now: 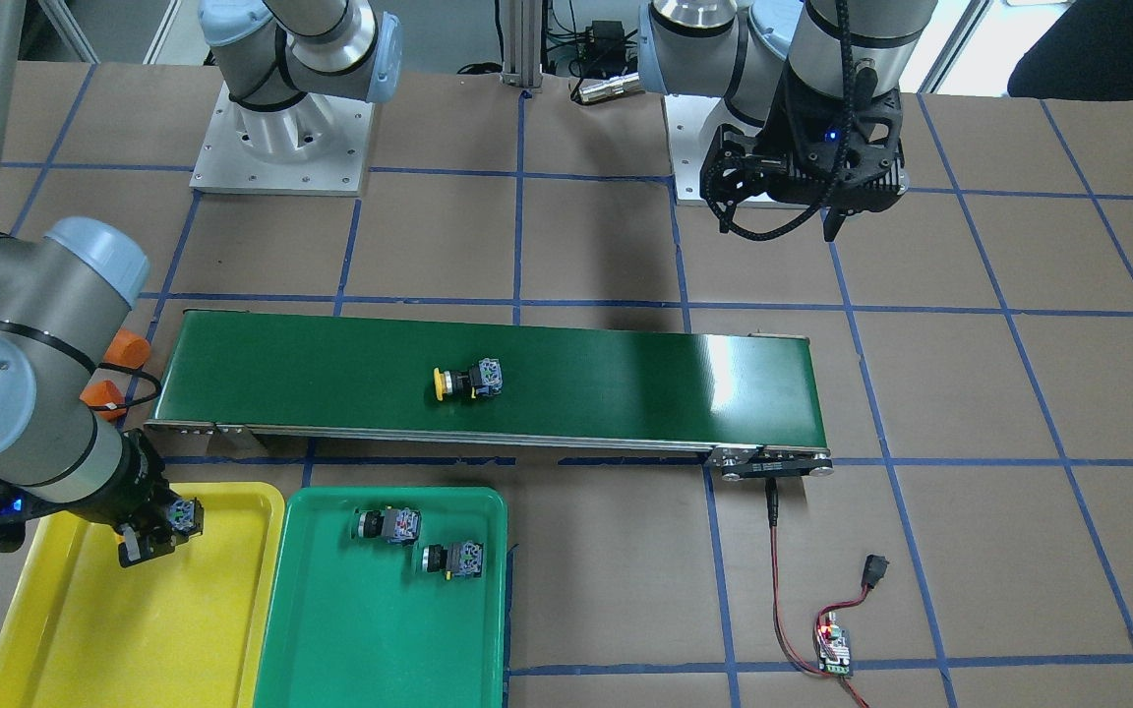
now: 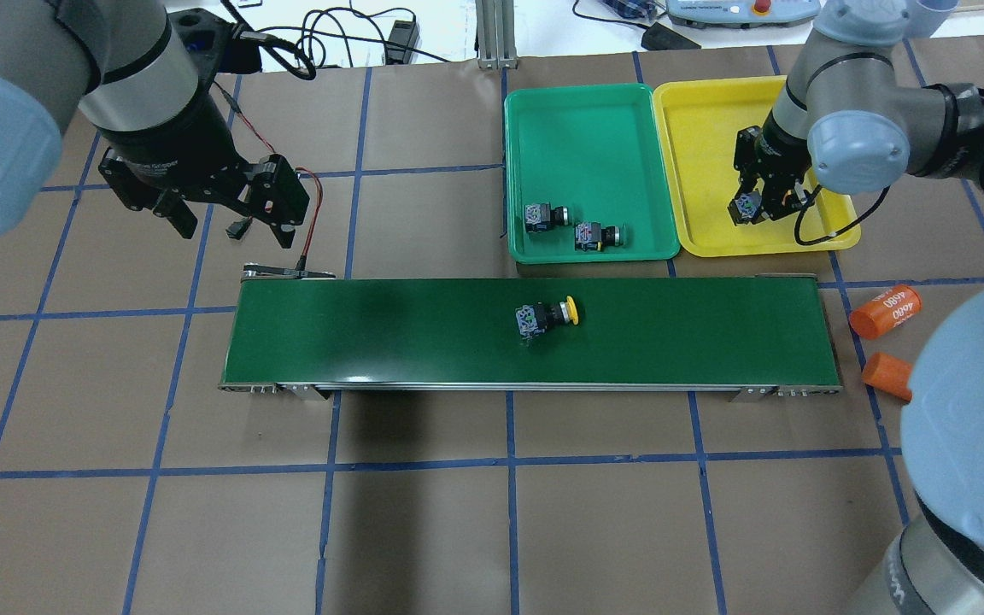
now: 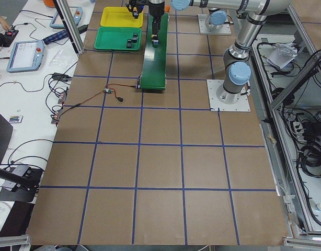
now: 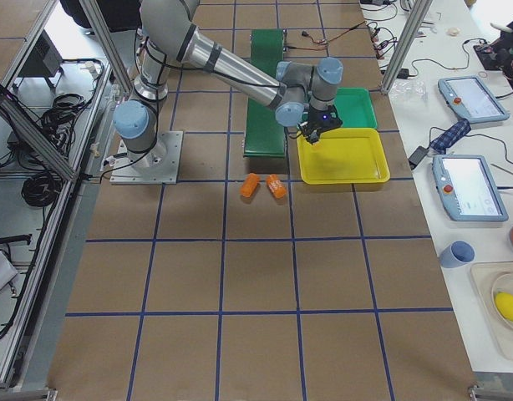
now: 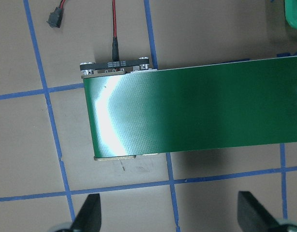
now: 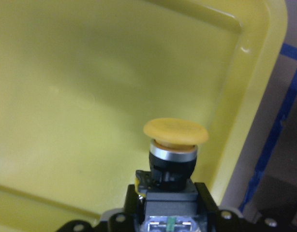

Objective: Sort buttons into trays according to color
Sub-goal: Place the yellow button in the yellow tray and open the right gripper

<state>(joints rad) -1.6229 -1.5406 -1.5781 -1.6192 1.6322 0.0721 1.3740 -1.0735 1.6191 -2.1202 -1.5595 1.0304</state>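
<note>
My right gripper (image 2: 761, 209) is shut on a yellow-capped button (image 6: 175, 133) and holds it over the near-belt end of the yellow tray (image 2: 705, 154); it also shows in the front view (image 1: 183, 516). A second yellow button (image 2: 547, 316) lies on its side mid-belt. Two more buttons (image 1: 387, 525) (image 1: 453, 559) lie in the green tray (image 1: 370, 629); their caps blend with it. My left gripper (image 2: 227, 226) is open and empty, above the table by the belt's left end; its fingertips (image 5: 88, 215) frame the bottom of the left wrist view.
The long dark-green conveyor belt (image 2: 526, 329) runs across the table's middle. Two orange cylinders (image 2: 885, 310) (image 2: 887, 374) lie off its right end. A small circuit board (image 1: 834, 649) with red-black wires sits beyond the belt's left end.
</note>
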